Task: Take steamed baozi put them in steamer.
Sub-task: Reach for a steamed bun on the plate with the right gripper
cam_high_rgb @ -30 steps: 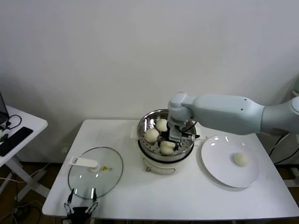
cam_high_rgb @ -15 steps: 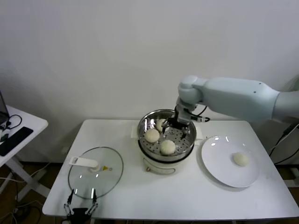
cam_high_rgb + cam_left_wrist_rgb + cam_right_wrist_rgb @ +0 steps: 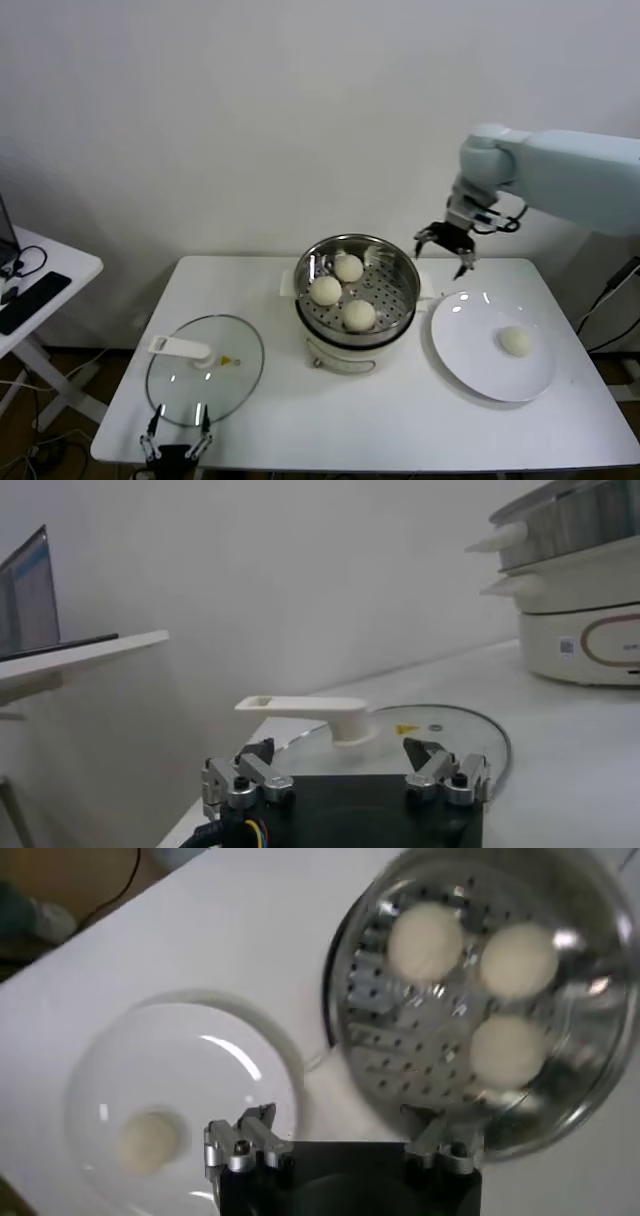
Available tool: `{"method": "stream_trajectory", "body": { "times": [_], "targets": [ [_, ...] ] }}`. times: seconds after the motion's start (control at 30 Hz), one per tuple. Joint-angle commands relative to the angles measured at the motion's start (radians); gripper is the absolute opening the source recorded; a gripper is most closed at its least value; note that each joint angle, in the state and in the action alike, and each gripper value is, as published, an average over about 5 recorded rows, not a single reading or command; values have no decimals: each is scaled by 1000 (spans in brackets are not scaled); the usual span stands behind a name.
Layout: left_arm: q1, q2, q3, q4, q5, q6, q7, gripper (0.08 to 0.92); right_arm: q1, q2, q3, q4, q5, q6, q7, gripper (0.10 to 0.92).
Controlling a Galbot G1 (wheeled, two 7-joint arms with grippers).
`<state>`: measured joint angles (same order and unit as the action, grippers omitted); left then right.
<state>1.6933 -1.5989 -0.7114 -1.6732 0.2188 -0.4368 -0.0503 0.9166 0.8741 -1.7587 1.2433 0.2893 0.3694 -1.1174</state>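
The steamer (image 3: 310, 268), a shiny steel pot with a perforated floor, stands mid-table and holds three baozi (image 3: 348, 267) (image 3: 325, 290) (image 3: 359, 315). A further baozi (image 3: 516, 341) lies on the white plate (image 3: 450, 345) to its right. My right gripper (image 3: 445, 245) hangs open and empty in the air between the steamer's far right rim and the plate. The right wrist view looks down on the steamer (image 3: 590, 998), its baozi (image 3: 425, 940) and the plate's baozi (image 3: 148, 1140). My left gripper (image 3: 175, 440) rests open at the table's front left edge.
A round glass lid (image 3: 205, 370) with a white handle (image 3: 180, 348) lies flat on the table's left side, just beyond the left gripper. A side table with a laptop (image 3: 30, 290) stands at far left. The wall runs close behind the table.
My right gripper has risen out of the steamer, leaving a baozi there, and swung right and up towards the plate. Its jaws have spread wider. The left arm has not moved.
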Motion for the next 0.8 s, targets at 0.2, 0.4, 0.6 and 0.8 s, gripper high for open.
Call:
{"method": "stream_trajectory", "body": {
  "times": [0.2,0.4,0.6,0.8],
  "targets": [
    [1,1,-1,5,6,2,2,823,-262,-299,85,-96,-25,-295,23,823],
    [5,-1,-3,10,11,0,1,823,-470,-276,287,-225,-141,-293,45,823],
    [12,-4,-5,9,19,1,1,823,-588,-233,398,-306,-215,-294,61,823],
    [18,-6,-7,11,26,1,2,823,-662,-210,451,-328,-244,-307,68,823]
  ]
}}
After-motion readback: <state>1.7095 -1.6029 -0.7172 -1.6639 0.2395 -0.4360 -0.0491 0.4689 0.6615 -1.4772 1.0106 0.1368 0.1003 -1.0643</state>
